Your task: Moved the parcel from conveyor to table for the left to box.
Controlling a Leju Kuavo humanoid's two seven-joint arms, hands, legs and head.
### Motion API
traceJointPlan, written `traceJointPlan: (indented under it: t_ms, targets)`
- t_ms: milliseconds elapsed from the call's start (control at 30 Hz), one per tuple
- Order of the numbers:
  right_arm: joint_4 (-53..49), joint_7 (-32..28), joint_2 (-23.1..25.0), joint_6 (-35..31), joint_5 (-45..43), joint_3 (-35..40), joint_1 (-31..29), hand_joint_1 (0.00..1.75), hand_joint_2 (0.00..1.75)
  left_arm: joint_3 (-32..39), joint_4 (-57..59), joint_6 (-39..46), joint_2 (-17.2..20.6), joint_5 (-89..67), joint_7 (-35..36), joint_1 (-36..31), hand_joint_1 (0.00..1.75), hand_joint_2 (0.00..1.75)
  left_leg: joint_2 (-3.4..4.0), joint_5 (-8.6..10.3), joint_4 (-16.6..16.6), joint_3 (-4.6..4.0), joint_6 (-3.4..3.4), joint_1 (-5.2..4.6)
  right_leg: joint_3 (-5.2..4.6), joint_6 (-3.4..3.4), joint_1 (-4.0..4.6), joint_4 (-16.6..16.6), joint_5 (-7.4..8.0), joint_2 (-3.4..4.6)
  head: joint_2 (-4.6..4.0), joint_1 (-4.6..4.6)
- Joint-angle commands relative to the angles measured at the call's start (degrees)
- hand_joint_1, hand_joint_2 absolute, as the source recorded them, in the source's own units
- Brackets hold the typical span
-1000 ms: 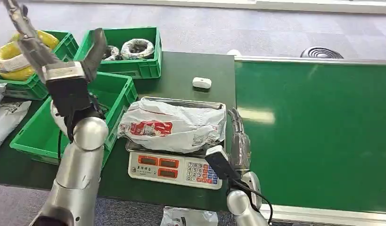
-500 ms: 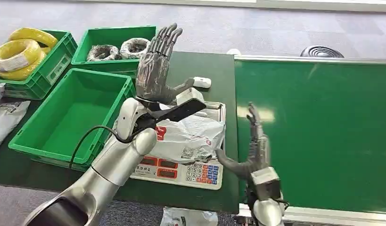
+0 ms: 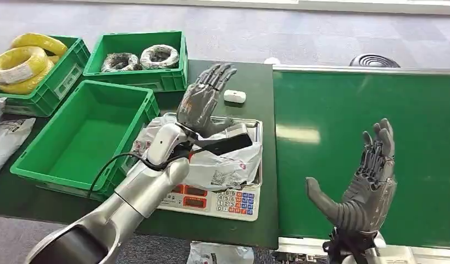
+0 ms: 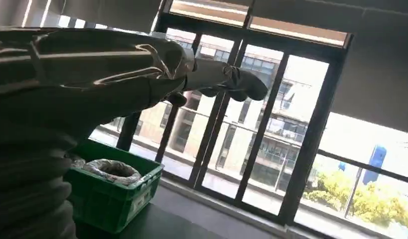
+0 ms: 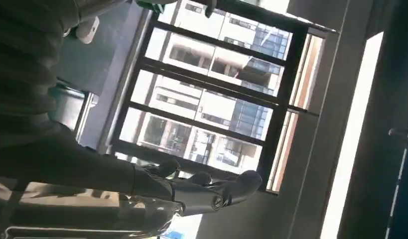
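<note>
Lying on the steel tray of the scale (image 3: 209, 198), the parcel (image 3: 225, 162) is a crumpled white plastic bag with red print, and the scale stands on the dark green table (image 3: 233, 77) just beside the conveyor (image 3: 343, 115). Above the parcel, on the far side of the scale, the left hand (image 3: 203, 102) is raised with its fingers spread apart and pointing up, and it holds nothing; whether its thumb touches the bag I cannot tell. On the other side of the scale, over the green belt of the conveyor, the right hand (image 3: 365, 190) is also lifted with the palm turned toward the scale, fingers straight and apart, thumb stretched out, and nothing is in it. Left of the scale sits a large green box (image 3: 25, 168), touching or almost touching it. Behind the scale, two more green crates stand at the far edge of the table: one with yellow coils (image 3: 22, 60) and one with grey coils (image 3: 140, 55). A small white device (image 3: 234, 97) lies on the table behind the scale, close to the fingers of the left hand.
</note>
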Motion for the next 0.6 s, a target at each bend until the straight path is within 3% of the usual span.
traceJointPlan:
  t_ms: [33,600]
  targets:
    - [-0.9,0.1,1.2,2.1,0.7,-3.3,-0.7,0.00,1.75,-5.0,10.0,-1.1,-0.2,-1.9,0.8,-2.9,0.00,1.75,-0.04,0.08,0.0,-0.07,0.07,0.00,-0.04,-0.10,0.02,0.0,0.07,-0.13,0.00,0.00]
    - [0.7,0.1,1.3,4.3,1.0,-3.3,-2.8,0.00,1.75,-8.5,16.8,-8.0,0.0,-8.2,2.7,-3.3,0.00,1.75,0.03,0.05,0.0,-0.05,0.05,-0.01,-0.04,-0.07,0.01,0.0,0.05,-0.01,0.00,-0.02]
